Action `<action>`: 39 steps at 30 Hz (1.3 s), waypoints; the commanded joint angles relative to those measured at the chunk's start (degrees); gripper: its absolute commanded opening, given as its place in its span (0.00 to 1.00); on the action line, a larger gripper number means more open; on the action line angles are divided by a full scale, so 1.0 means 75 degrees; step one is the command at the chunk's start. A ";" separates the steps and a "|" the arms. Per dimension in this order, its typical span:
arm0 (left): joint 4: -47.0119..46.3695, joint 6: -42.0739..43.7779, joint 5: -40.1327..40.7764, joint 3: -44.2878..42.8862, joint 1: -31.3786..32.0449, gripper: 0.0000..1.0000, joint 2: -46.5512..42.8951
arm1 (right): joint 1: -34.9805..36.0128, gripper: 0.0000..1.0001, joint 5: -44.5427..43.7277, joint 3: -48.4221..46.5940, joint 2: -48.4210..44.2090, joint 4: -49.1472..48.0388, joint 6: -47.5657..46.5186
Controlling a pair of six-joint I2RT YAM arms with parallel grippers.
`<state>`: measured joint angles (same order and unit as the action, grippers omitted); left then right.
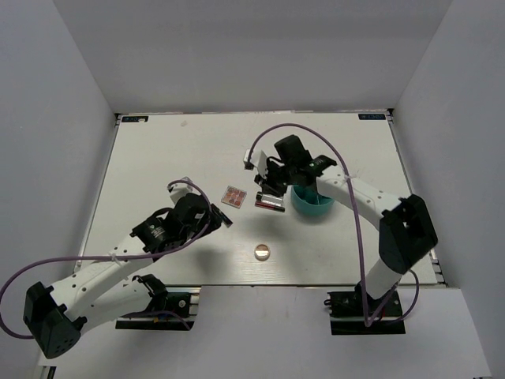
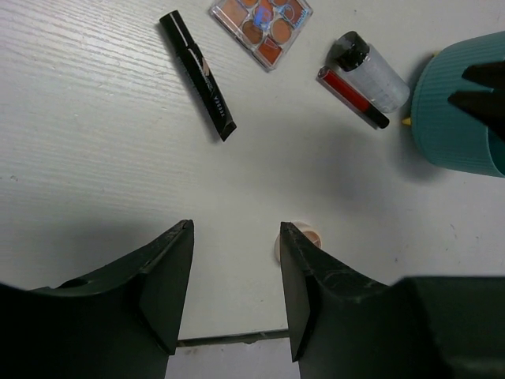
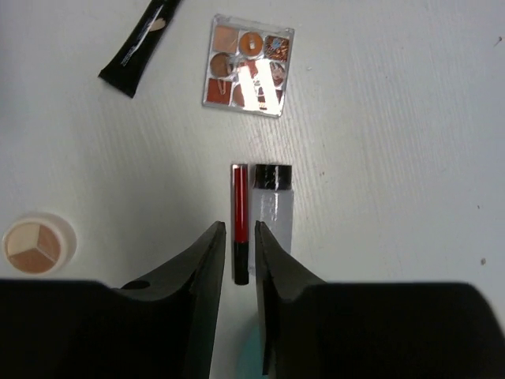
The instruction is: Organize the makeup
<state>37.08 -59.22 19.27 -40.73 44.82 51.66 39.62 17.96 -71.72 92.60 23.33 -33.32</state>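
A red tube with a black cap [image 3: 240, 201] lies beside a white bottle with a black cap [image 3: 273, 213]. My right gripper [image 3: 239, 227] hovers over the tube's black end, jaws a narrow gap apart and not touching it. A square pinkish palette [image 3: 248, 65], a black tube [image 3: 142, 43] and a round pinkish compact [image 3: 33, 245] lie around. In the top view, the right gripper [image 1: 267, 192] is beside the teal container [image 1: 312, 207]. My left gripper [image 2: 237, 229] is open and empty above bare table, the compact [image 2: 308, 235] peeking out behind its right finger.
The teal round container [image 2: 461, 110] stands right of the bottle [image 2: 375, 73] and red tube [image 2: 351, 96]. The black tube [image 2: 199, 75] and palette [image 2: 262, 28] lie ahead of the left gripper [image 1: 223, 217]. The compact [image 1: 262, 252] sits near the table's front edge.
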 commanded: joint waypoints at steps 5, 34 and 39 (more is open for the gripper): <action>0.0353 -0.0131 0.0314 -0.0089 0.0013 0.58 -0.0126 | 0.0144 0.31 0.0278 -0.0890 0.0836 0.0744 -0.0010; 0.0423 -0.0272 0.0255 -0.0089 0.0013 0.57 -0.0068 | 0.0190 0.34 -0.0202 -0.1675 0.2536 0.1424 0.0118; 0.0470 -0.0284 0.0267 -0.0112 0.0013 0.57 -0.0079 | 0.0179 0.37 -0.0320 -0.1710 0.2642 0.1377 0.0189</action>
<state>40.10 -60.93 20.43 -40.73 44.82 51.57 40.64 16.47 -82.41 111.57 33.74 -32.88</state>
